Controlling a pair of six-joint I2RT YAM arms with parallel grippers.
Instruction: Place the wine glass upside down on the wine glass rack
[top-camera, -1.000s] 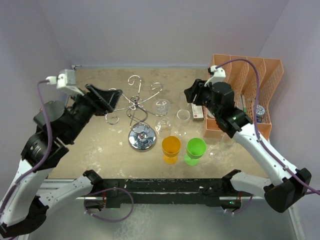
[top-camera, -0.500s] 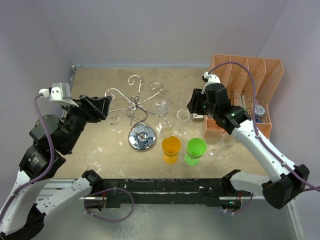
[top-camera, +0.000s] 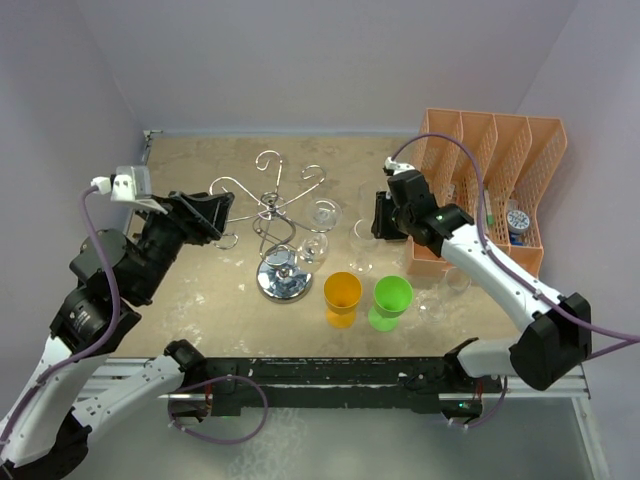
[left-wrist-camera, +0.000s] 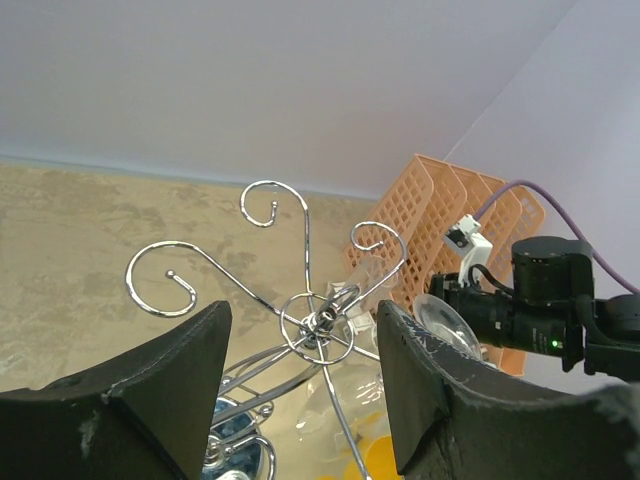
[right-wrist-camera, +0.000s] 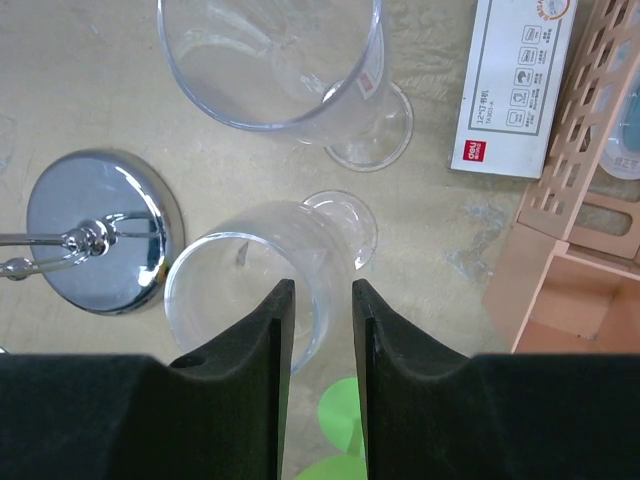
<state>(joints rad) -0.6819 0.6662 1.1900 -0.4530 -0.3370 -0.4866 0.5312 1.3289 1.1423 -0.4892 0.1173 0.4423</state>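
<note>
Glass (right-wrist-camera: 250, 285): mid-table, beside rack (top-camera: 275, 215).
Right gripper (right-wrist-camera: 322, 290): pointing down, jaws straddling rim, grip unclear.
Left gripper (left-wrist-camera: 300, 335): raised, facing rack, jaws spread.

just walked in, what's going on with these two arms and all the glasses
The right end effector is down over a clear wine glass that stands upright on the table beside the wine glass rack. Its jaws sit narrowly apart on either side of the rim, not visibly clamped. The left end effector hovers wide open by the rack's scroll arms, holding nothing. The glass is not yet lifted or flipped.
</note>
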